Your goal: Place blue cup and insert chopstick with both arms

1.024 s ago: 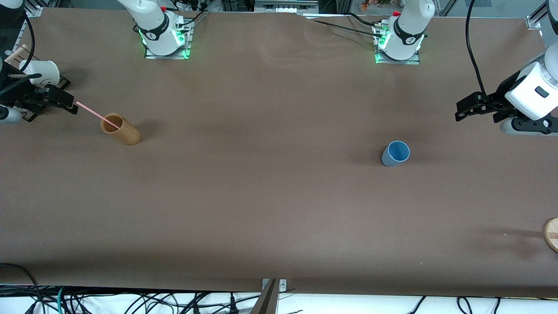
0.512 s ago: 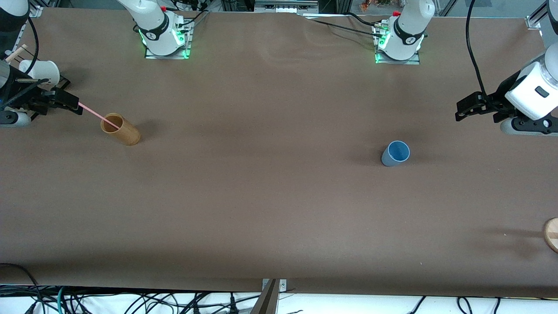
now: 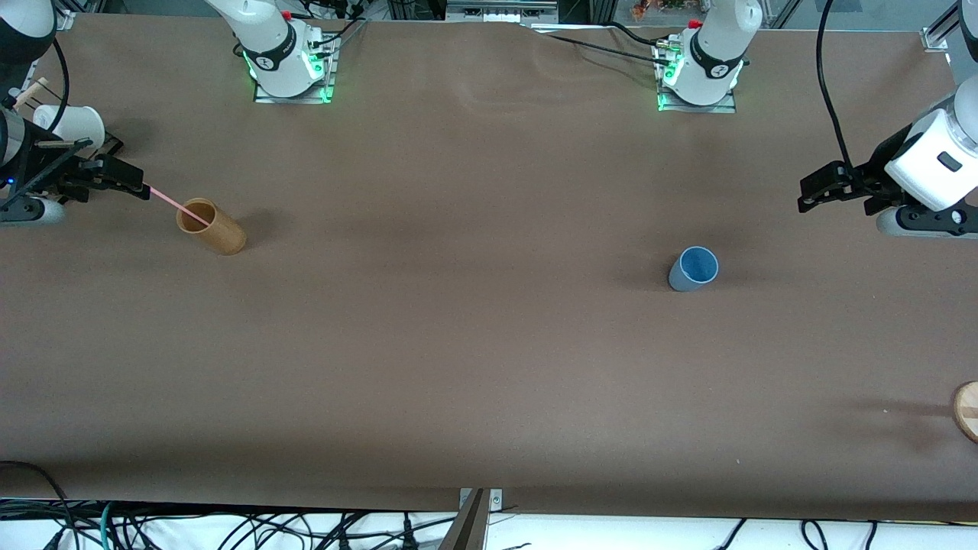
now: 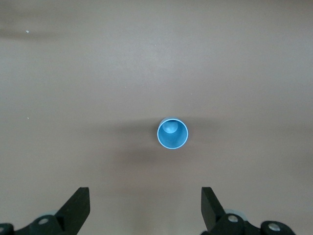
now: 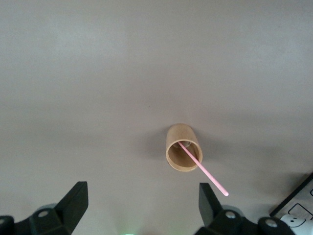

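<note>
The blue cup (image 3: 694,269) stands upright on the brown table toward the left arm's end. It also shows in the left wrist view (image 4: 172,133). My left gripper (image 3: 804,195) hangs open and empty in the air beside it, with its own view (image 4: 145,205) showing the cup ahead of wide-apart jaws. The pink chopstick (image 3: 179,205) leans in the tan bamboo cylinder (image 3: 210,226) toward the right arm's end. My right gripper (image 3: 137,182) is open high above the stick. In the right wrist view (image 5: 142,203) the chopstick (image 5: 205,171) ends close beside one finger, not gripped.
A white paper cup (image 3: 72,124) and a pale wooden stick (image 3: 27,93) sit on a black rack at the right arm's end of the table. A round wooden piece (image 3: 967,409) lies at the table's edge at the left arm's end, nearer the front camera.
My right gripper has shifted a little toward the bamboo cylinder and now covers more of the chopstick's upper end. The left arm and the blue cup have not moved.
</note>
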